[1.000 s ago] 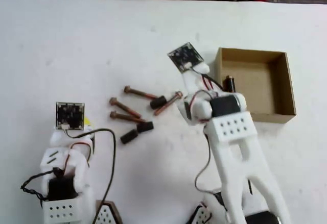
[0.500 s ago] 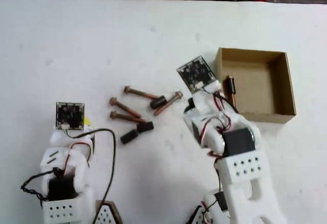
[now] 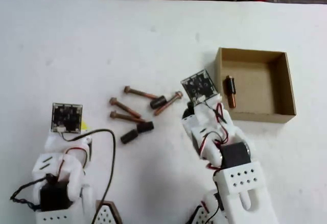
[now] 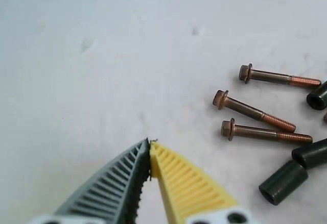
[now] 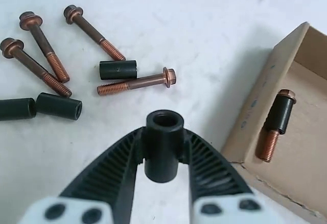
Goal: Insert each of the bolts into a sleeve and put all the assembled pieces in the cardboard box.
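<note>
The worktop (image 3: 102, 40) is plain white. Each bolt (image 5: 135, 83) is coppery brown and each sleeve (image 5: 118, 70) is matt black. The cardboard box (image 3: 287, 89) is tan. The left claw (image 4: 149, 150) has one grey ridged finger and one yellow; the right claw (image 5: 163, 134) is black and ridged. The arms (image 3: 235, 175) are white.

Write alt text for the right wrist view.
The right gripper is shut on a black sleeve. Four bolts and three loose sleeves lie on the white table; a cardboard box holds one assembled piece.

Right hand (image 5: 163, 133) pulled back from cardboard box (image 3: 255, 116); left hand (image 4: 149, 150) retreated.
</note>
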Robot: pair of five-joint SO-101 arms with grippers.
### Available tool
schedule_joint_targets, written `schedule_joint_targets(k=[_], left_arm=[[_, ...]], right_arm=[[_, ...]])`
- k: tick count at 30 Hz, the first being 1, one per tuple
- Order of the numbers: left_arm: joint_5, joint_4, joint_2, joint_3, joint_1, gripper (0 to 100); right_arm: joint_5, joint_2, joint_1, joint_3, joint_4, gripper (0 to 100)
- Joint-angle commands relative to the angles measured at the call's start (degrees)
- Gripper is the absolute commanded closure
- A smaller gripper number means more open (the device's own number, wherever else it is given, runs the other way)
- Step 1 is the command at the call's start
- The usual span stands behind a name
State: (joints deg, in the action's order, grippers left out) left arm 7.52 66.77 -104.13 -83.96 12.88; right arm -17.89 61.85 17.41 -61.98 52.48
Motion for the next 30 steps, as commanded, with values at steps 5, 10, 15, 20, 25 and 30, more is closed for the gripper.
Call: schedule_joint_targets(k=[5, 10, 15, 20, 25, 30], left_arm=[[6.15, 5.27, -0.22, 10.9, 0.04, 98], [12.92, 7.74, -0.13, 18.55, 0.13, 98], [18.2, 7.56, 4.18, 26.11, 0.22, 98], [17.14, 7.91, 19.12, 38.51, 0.13, 98], [11.16, 9.93, 31.25, 48.18, 0.04, 98], [9.93, 14.15, 40.4, 52.13, -5.23, 98]], right_arm=[[0.62, 7.6, -0.48, -2.9, -1.45, 98.1], [0.62, 11.91, -0.48, -5.36, -1.36, 98.1], [0.62, 13.93, -0.48, -7.21, -1.27, 98.1], [0.62, 14.02, -0.48, -7.38, -1.27, 98.1], [0.62, 13.93, -0.48, -7.38, -1.19, 98.1], [0.62, 13.93, -0.48, -7.38, -1.19, 98.1]])
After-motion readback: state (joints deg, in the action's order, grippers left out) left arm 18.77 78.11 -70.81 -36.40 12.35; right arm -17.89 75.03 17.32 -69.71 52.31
